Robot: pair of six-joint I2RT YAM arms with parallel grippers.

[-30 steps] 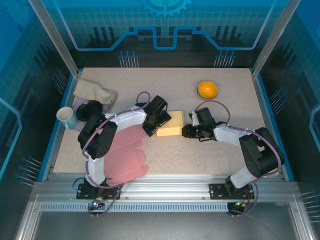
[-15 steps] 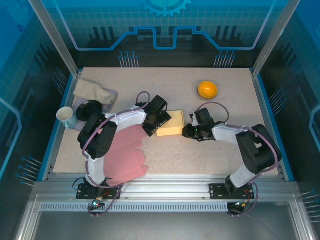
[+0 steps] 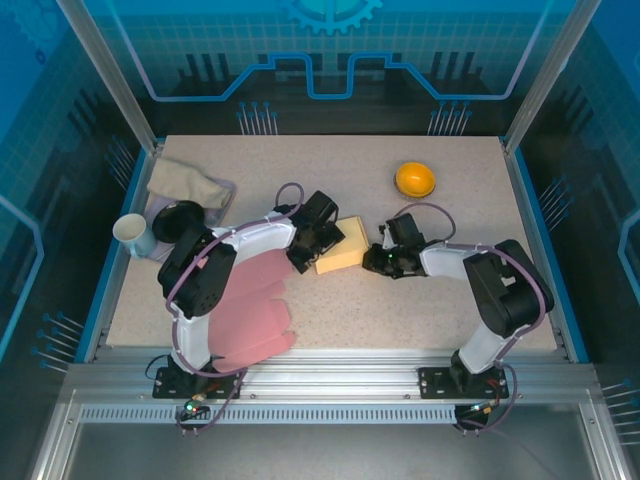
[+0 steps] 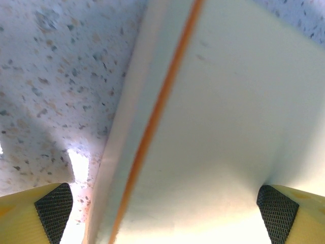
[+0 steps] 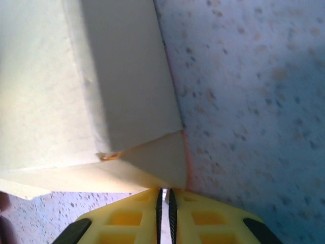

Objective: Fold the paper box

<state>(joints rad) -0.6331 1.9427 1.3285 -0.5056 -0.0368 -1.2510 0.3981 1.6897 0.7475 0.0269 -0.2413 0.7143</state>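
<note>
The paper box [image 3: 341, 247] is a pale yellow carton lying at the middle of the table, slightly turned. My left gripper [image 3: 317, 240] is at its left end, open wide. In the left wrist view the paper box [image 4: 213, 132] fills the space between the two black pads [image 4: 53, 211], with an orange fold line running along it. My right gripper [image 3: 376, 259] is at the box's right end. In the right wrist view its jaws [image 5: 165, 195] are pressed together on the lower edge of a small corner flap [image 5: 157, 165] of the paper box [image 5: 61, 91].
An orange bowl [image 3: 414, 179] sits at the back right. At the left are a white cup [image 3: 132, 233], a beige cloth [image 3: 186, 183] and a dark round object [image 3: 179, 214]. A pink cloth [image 3: 256, 306] lies under my left arm near the front edge.
My right gripper closed and shifted a little left against the box's right end. The box turned slightly, its right end now farther back. The left gripper stayed open at the left end.
</note>
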